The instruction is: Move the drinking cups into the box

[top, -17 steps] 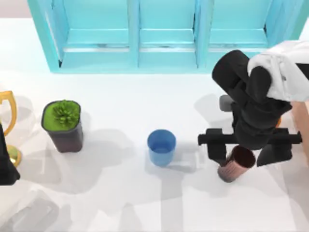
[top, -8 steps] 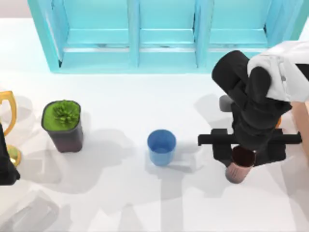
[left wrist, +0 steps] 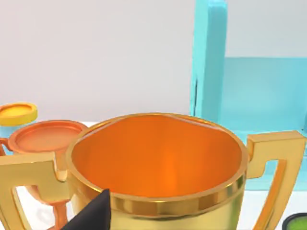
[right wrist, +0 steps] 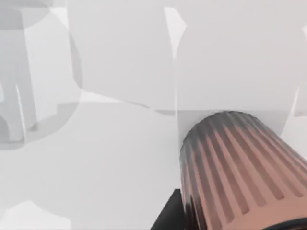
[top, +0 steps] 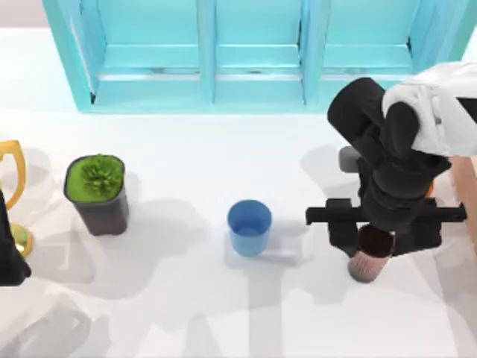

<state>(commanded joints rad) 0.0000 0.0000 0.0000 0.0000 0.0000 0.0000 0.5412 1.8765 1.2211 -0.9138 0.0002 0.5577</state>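
The pinkish-brown ribbed cup (top: 369,261) with a dark inside stands at the table's right, and its ribbed wall (right wrist: 235,163) looms close in the right wrist view. My right gripper (top: 373,237) reaches down over it, its fingers pressed against both sides of the cup, shut on it. The plain blue cup (top: 249,226) stands upright and alone at the table's middle, left of the right gripper. A tan edge of the box (top: 468,198) shows at the far right, behind the right arm. My left gripper (top: 7,253) is parked at the far left edge.
A turquoise cabinet (top: 253,52) runs along the back. A dark pot with a green plant (top: 97,192) stands at the left. A gold trophy (left wrist: 158,167) sits by the left gripper, with an orange goblet (left wrist: 45,139) behind it.
The right gripper's fingers have closed in on the pinkish-brown cup. The cup has gone from tilted to upright and shifted slightly right. The blue cup and left arm have not moved.
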